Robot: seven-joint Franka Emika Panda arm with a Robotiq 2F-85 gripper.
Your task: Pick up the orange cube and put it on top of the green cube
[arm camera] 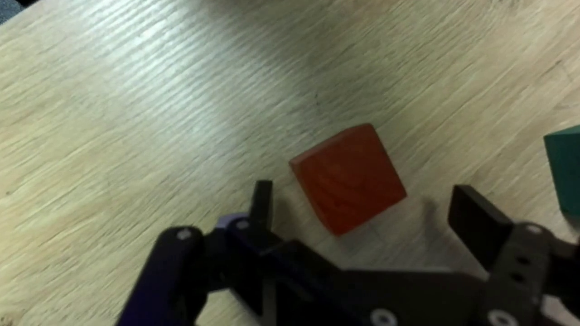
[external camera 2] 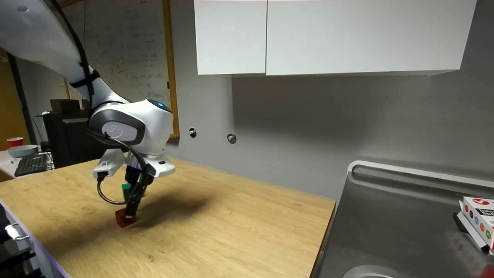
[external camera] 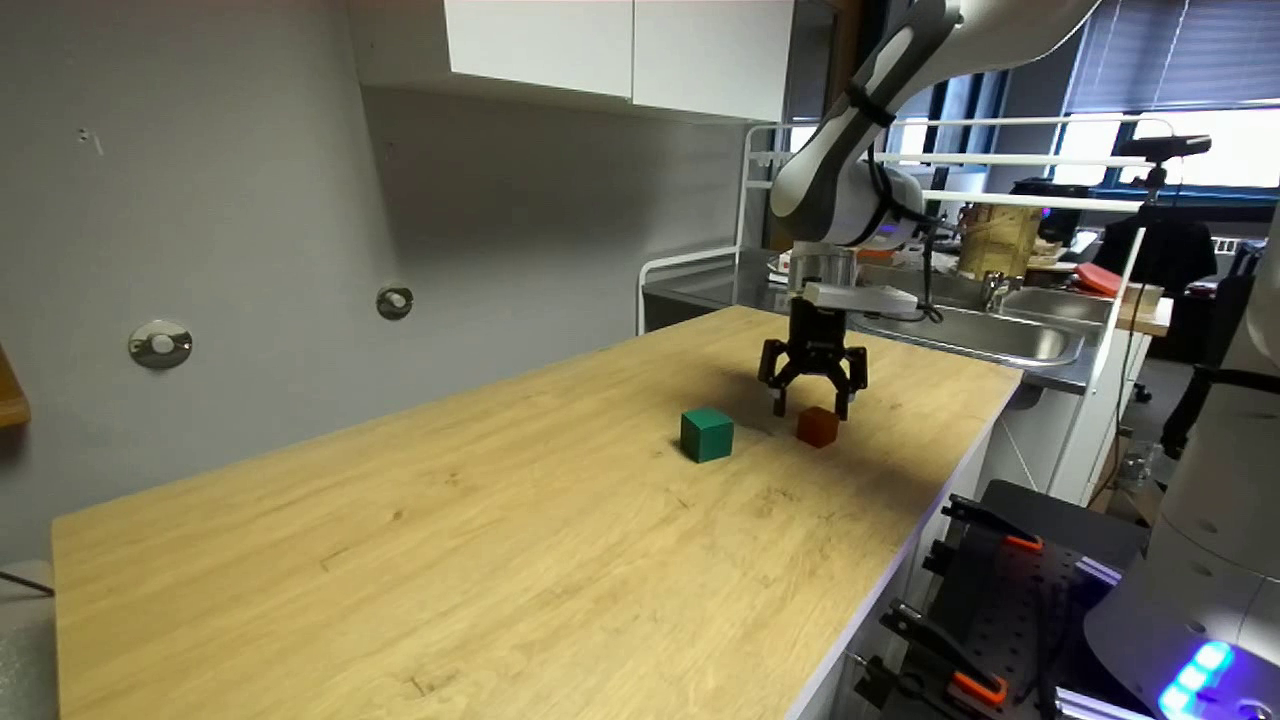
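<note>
The reddish-orange cube (external camera: 818,428) rests on the wooden table; it also shows in the wrist view (arm camera: 351,181) and, partly hidden by a finger, in an exterior view (external camera 2: 120,219). The green cube (external camera: 706,436) stands a short way off on the table; it is cut by the right edge in the wrist view (arm camera: 566,167) and mostly hidden behind the gripper in an exterior view (external camera 2: 126,189). My gripper (external camera: 811,408) is open and low over the orange cube. In the wrist view, the fingers (arm camera: 361,186) are apart, with the cube between and slightly ahead of their tips, turned at an angle.
The wooden table (external camera: 480,520) meets a grey wall. White cabinets (external camera: 620,45) hang above it. A metal sink (external camera: 1000,335) and a white rail (external camera: 690,258) border the far end. A box (external camera 2: 478,220) lies on the dark counter (external camera 2: 401,224).
</note>
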